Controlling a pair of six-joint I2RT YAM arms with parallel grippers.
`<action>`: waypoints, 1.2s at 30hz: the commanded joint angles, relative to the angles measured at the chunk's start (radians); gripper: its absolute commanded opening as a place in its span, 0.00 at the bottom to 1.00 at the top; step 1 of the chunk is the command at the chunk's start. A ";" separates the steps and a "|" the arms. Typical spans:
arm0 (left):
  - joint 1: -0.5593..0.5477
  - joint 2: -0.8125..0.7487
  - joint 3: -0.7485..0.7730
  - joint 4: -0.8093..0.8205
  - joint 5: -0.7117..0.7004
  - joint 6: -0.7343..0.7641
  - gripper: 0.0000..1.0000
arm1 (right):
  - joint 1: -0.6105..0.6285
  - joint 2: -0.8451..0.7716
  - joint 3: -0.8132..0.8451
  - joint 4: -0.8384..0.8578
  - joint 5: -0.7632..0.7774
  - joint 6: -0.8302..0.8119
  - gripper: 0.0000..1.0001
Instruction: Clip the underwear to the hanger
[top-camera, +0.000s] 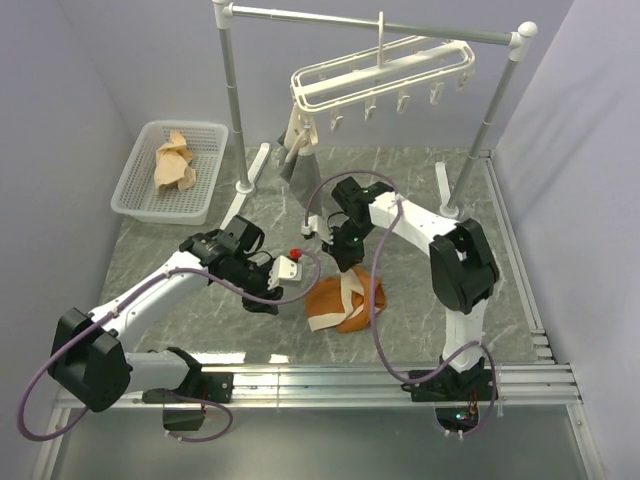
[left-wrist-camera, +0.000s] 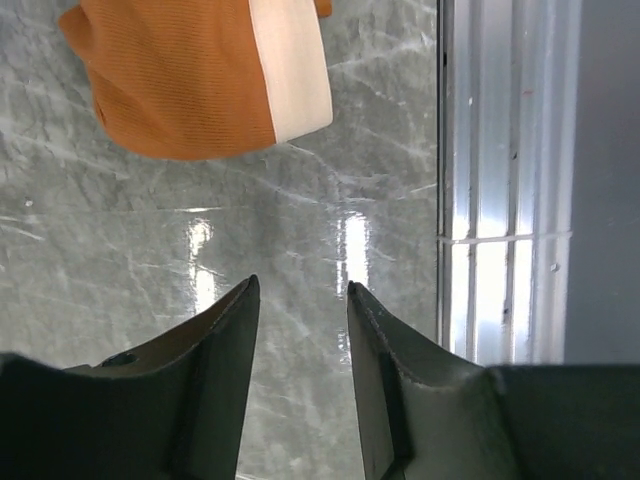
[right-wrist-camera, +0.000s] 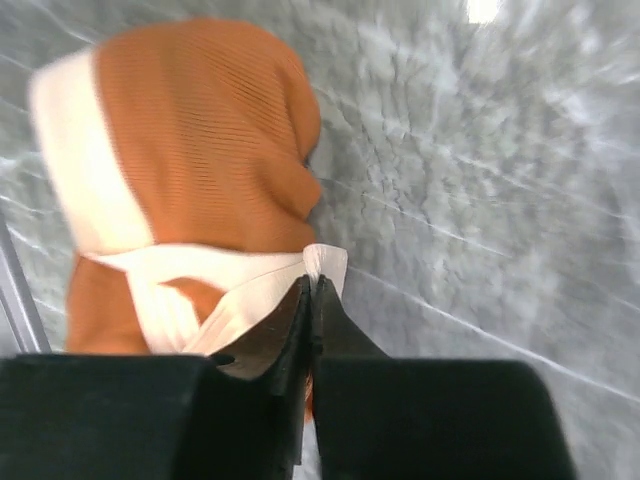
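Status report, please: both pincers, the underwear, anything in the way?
Left pincer open, empty. Right pincer shut on underwear waistband. Hanger on rail beyond; garment hanging under its left end.

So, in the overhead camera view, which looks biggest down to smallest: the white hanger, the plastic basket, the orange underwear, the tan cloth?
1. hanger and basket: these look about alike, and the hanger hangs higher up, so I won't rank them.
2. underwear
3. tan cloth
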 joint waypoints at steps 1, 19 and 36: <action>-0.022 0.026 -0.001 0.034 -0.024 0.106 0.45 | -0.015 -0.146 -0.006 -0.013 -0.067 0.001 0.00; -0.369 0.104 -0.228 0.576 -0.230 0.327 0.44 | -0.215 -0.559 -0.336 0.248 -0.217 0.308 0.00; -0.403 0.388 -0.124 0.637 -0.256 0.453 0.32 | -0.253 -0.621 -0.413 0.339 -0.235 0.418 0.00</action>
